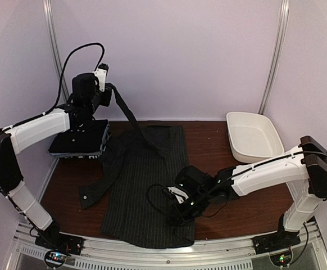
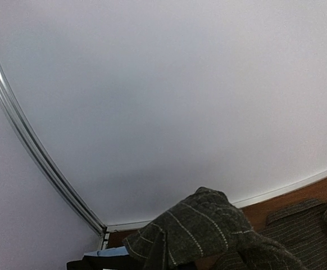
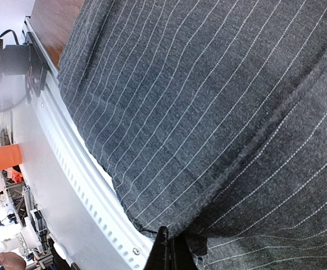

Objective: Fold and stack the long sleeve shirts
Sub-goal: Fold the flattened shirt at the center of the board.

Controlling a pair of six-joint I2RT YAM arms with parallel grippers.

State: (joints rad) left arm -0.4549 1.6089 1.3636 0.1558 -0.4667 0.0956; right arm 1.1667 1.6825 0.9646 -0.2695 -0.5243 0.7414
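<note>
Top external: white tub (image 1: pixel 253 138) sits right of the pinstriped shirt (image 1: pixel 141 197).

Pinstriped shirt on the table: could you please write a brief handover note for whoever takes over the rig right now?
Left gripper: shut on one sleeve of the charcoal pinstriped cloth shirt, held raised at the far left.
Right gripper: shut on that shirt's near right hem.
Done: a stack of folded shirts, a black one on top, lies flat at the far left.
Left: fold the pinstriped shirt, stack it there.
</note>
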